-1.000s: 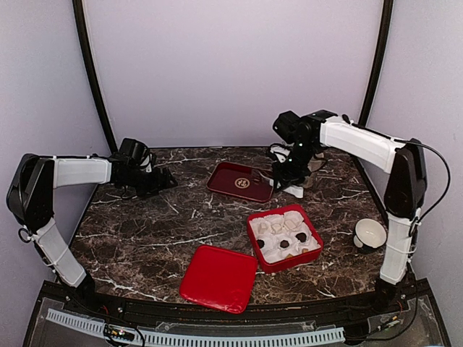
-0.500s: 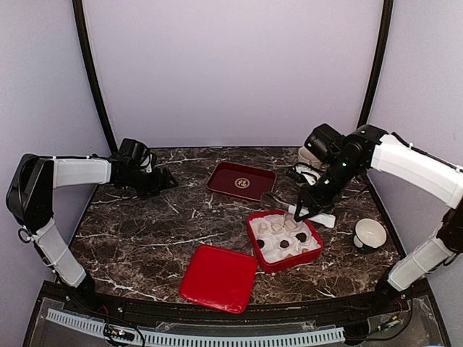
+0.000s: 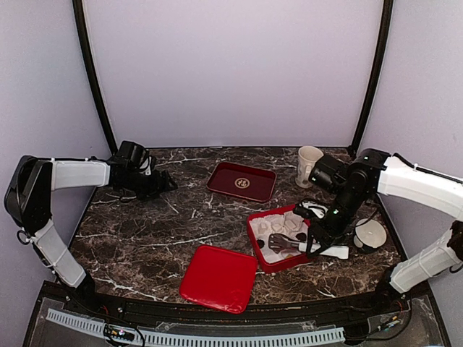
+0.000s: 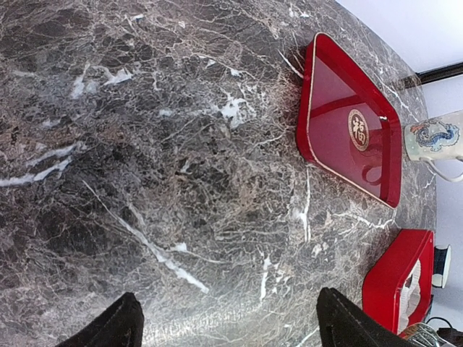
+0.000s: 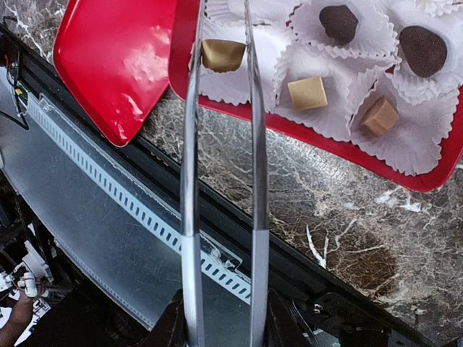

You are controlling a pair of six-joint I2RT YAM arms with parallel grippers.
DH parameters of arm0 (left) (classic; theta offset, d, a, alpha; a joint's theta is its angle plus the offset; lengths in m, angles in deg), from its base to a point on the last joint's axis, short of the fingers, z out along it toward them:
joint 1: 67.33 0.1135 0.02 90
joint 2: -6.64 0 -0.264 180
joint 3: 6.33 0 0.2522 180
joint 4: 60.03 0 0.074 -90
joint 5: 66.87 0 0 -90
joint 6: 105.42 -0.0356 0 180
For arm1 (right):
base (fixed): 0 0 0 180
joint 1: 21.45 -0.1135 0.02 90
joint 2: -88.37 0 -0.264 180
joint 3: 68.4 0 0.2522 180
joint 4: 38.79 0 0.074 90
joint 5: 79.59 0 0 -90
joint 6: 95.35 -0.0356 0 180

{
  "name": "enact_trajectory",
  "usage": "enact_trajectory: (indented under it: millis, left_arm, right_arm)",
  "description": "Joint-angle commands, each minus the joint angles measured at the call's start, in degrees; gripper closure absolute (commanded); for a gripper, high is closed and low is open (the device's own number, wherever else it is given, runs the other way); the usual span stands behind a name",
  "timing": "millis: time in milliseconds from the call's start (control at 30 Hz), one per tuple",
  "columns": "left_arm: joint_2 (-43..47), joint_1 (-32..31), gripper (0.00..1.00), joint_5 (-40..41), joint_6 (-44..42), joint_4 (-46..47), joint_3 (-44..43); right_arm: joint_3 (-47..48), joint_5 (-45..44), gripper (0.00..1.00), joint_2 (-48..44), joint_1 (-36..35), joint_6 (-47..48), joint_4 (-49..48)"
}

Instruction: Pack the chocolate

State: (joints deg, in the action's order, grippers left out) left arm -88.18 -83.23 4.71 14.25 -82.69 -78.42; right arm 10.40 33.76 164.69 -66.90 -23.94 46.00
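Chocolate [image 5: 222, 55] between tongs [image 5: 189, 181] tips, ahead of right hand [image 5: 224, 322] clamping tongs; left hand [image 4: 231, 325] spread.

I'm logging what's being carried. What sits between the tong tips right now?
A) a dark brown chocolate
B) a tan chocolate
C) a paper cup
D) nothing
B: the right wrist view shows a tan chocolate between the tips of the tongs, above the red box.
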Motion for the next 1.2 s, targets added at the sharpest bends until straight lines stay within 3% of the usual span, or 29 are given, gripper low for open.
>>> enact_trajectory:
  millis: [0,433,600,800,967,1167]
  left_arm:
    - [2.8,0.3,0.15,-0.3,0.3,-0.1,0.8]
    - [2.7,0.3,0.15,0.0,0.5,0.4,1.5]
    - [2.7,0.3,0.15,0.2,0.0,0.0,1.2]
    - [2.5,0.3,0.15,0.1,-0.1,0.1,1.2]
    - [2.1,0.3,0.15,0.2,-0.2,0.1,0.4]
    - [2.0,0.3,0.15,0.2,0.8,0.0,0.2]
  right_arm:
    - [-1.3,1.0,0.79,0.1,-0.7,-0.5,0.0]
    - [-1.2,0.5,0.64,2.7,-0.9,0.5,-1.4]
    - [1.5,-1.1,0.66,3.2,-0.9,0.7,0.3]
    - [10.5,-4.6,0.67,3.7,-0.7,0.2,2.6]
    - [19.4,-9.5,0.67,8.3,1.8,5.0,1.0]
    - [36.6,-15.9,0.68,24.7,7.4,10.4,-4.4]
